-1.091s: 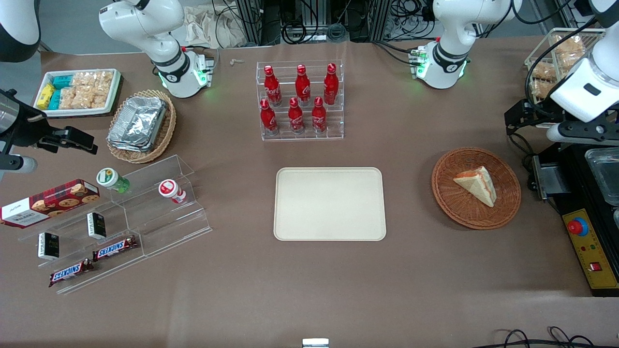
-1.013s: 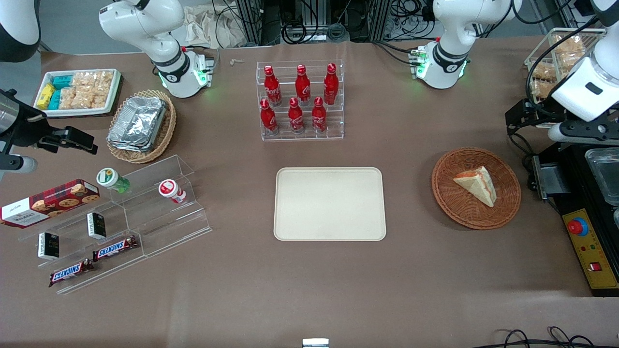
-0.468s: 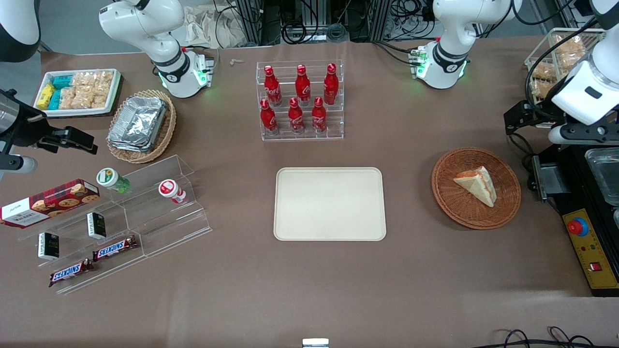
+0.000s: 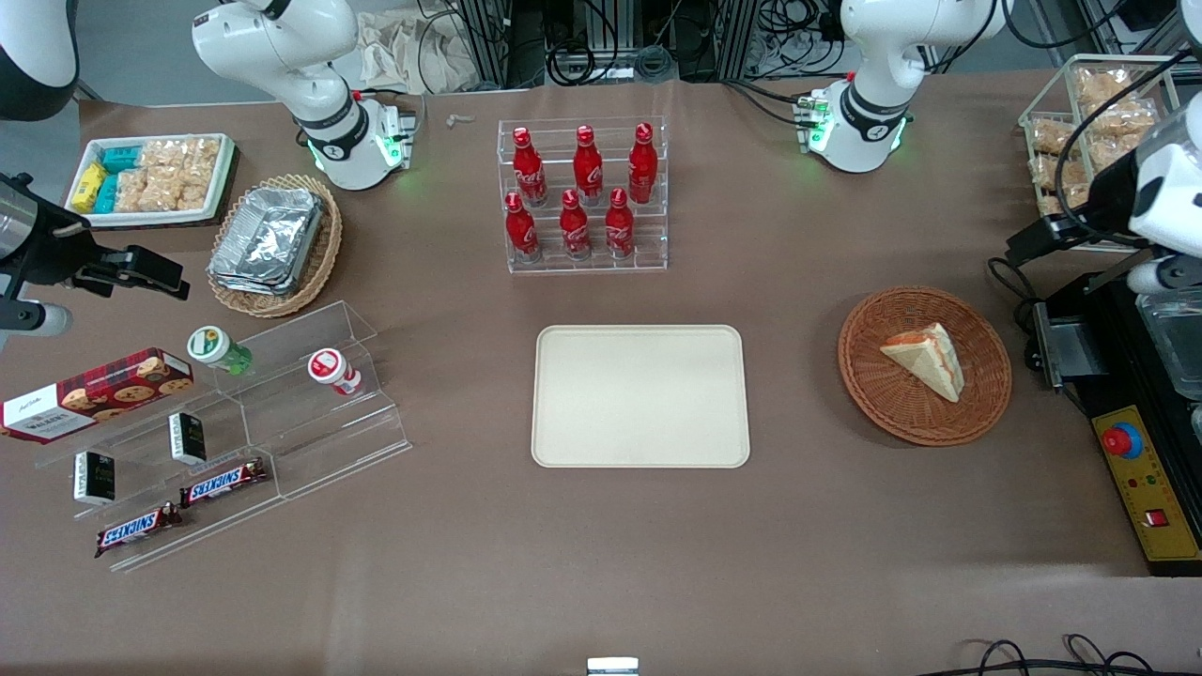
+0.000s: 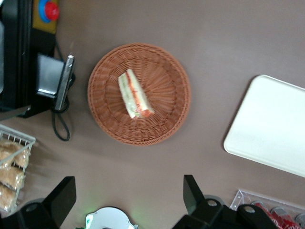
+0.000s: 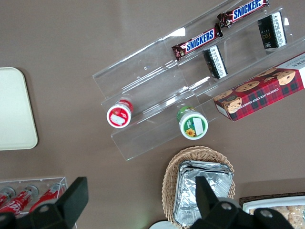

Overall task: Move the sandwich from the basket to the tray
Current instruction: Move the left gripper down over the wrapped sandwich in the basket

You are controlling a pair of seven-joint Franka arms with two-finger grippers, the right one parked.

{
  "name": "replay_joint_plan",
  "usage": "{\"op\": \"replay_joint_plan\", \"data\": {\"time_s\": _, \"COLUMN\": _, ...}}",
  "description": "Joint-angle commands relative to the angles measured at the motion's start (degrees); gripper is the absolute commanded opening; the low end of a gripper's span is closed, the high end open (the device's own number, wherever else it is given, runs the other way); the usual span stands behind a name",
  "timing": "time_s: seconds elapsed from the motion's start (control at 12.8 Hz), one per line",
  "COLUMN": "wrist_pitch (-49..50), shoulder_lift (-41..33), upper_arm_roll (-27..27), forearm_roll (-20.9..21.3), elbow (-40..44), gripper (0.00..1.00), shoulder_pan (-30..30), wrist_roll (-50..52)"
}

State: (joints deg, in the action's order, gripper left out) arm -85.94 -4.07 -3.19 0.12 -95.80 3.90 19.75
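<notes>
— Soft white bread, that's what the sandwich (image 5: 134,94) is: light, squashy, and likely to shed its red-and-green filling if it's pinched hard or tipped. How do the jaws stand?

— Wide apart and holding nothing; in the left wrist view both black fingers (image 5: 191,193) show with tabletop and a white arm base between them. The gripper (image 5: 127,199) hangs high, off the basket's (image 5: 114,129) rim and well short of the wedge lying in the middle of it.

— Where would you take hold?

— Across the two flat bread faces, I think, with the filling stripe running between the fingers, and only a light squeeze. It lies on its side in the weave, so the fingers have to reach low either side of it without snagging the wicker.

— And farther out from the jaws?

— Brown matte table, nothing on the stretch between basket and tray (image 5: 276,129). From the front camera the tray (image 4: 640,395) is bare and flat with a low rim, so there's plenty of room to set it down; the bottle rack (image 4: 582,195) stands well apart
</notes>
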Motion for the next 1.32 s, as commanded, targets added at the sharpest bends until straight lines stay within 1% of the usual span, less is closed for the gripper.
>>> {"op": "replay_joint_plan", "data": {"time_s": 0.0, "wrist_pitch": -4.75, "shoulder_lift": -6.90, "upper_arm_roll": -1.91, "forearm_roll": -0.83, "elbow": -10.07, "gripper": 1.00, "shoulder_pan": -0.21, "wrist_roll": 5.62}}
{"op": "replay_joint_plan", "data": {"time_s": 0.16, "wrist_pitch": -9.23, "shoulder_lift": -7.79, "upper_arm_roll": -1.21, "forearm_roll": -0.74, "elbow": -14.65, "gripper": 1.00, "shoulder_pan": 0.23, "wrist_roll": 14.21}}
{"op": "replay_joint_plan", "data": {"time_s": 0.23, "wrist_pitch": -11.34, "shoulder_lift": -7.79, "upper_arm_roll": 0.18, "forearm_roll": -0.65, "elbow": -16.41, "gripper": 1.00, "shoulder_pan": 0.23, "wrist_roll": 17.65}}
{"op": "replay_joint_plan", "data": {"time_s": 0.47, "wrist_pitch": -19.94, "shoulder_lift": -7.79, "upper_arm_roll": 1.25, "forearm_roll": 0.49, "elbow": -24.40, "gripper": 1.00, "shoulder_pan": 0.23, "wrist_roll": 23.03}}
{"op": "replay_joint_plan", "data": {"time_s": 0.55, "wrist_pitch": -21.97, "shoulder_lift": -7.71, "upper_arm_roll": 2.47, "forearm_roll": 0.84, "elbow": -26.26, "gripper": 1.00, "shoulder_pan": 0.23, "wrist_roll": 24.53}}
{"op": "replay_joint_plan", "data": {"time_s": 0.7, "wrist_pitch": -25.40, "shoulder_lift": -7.27, "upper_arm_roll": 3.01, "forearm_roll": 3.56, "elbow": -29.42, "gripper": 1.00, "shoulder_pan": 0.14, "wrist_roll": 27.43}}
{"op": "replay_joint_plan", "data": {"time_s": 0.78, "wrist_pitch": -27.42, "shoulder_lift": -6.74, "upper_arm_roll": 3.01, "forearm_roll": 3.74, "elbow": -30.48, "gripper": 1.00, "shoulder_pan": 0.06, "wrist_roll": 28.14}}
{"op": "replay_joint_plan", "data": {"time_s": 1.25, "wrist_pitch": -32.10, "shoulder_lift": 0.11, "upper_arm_roll": 2.48, "forearm_roll": 3.83, "elbow": -30.76, "gripper": 1.00, "shoulder_pan": -0.21, "wrist_roll": 31.31}}
